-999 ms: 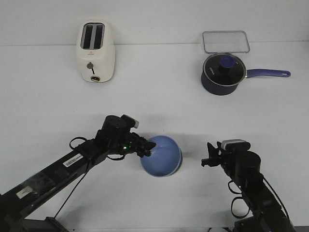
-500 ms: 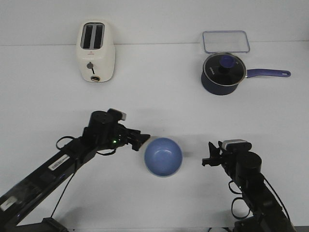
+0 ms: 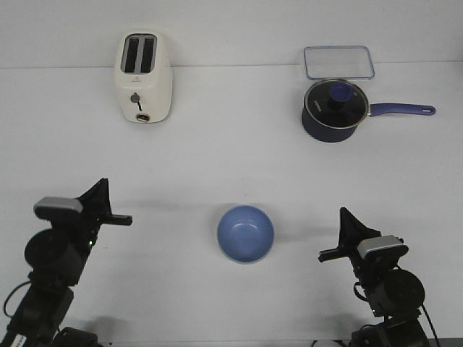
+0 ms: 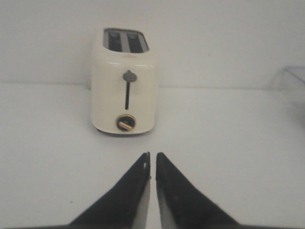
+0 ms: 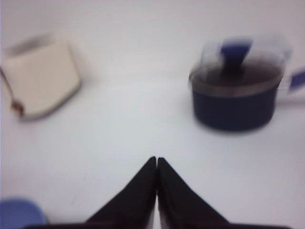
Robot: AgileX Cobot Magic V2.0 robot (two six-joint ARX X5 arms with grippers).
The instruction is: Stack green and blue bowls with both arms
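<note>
The blue bowl sits upright on the white table, near the front middle. Its edge also shows blurred in the right wrist view. No green bowl shows as a separate thing; a thin pale rim under the blue bowl's front edge may be it, but I cannot tell. My left gripper is drawn back at the front left, well apart from the bowl, jaws almost together and empty. My right gripper is at the front right, apart from the bowl, shut and empty.
A cream toaster stands at the back left, straight ahead of the left gripper. A dark navy pot with a glass lid and a clear container stand at the back right.
My left arm has let the blue bowl rest on the table and pulled back to the front left. My right arm has drawn back slightly. The bowl stays put.
</note>
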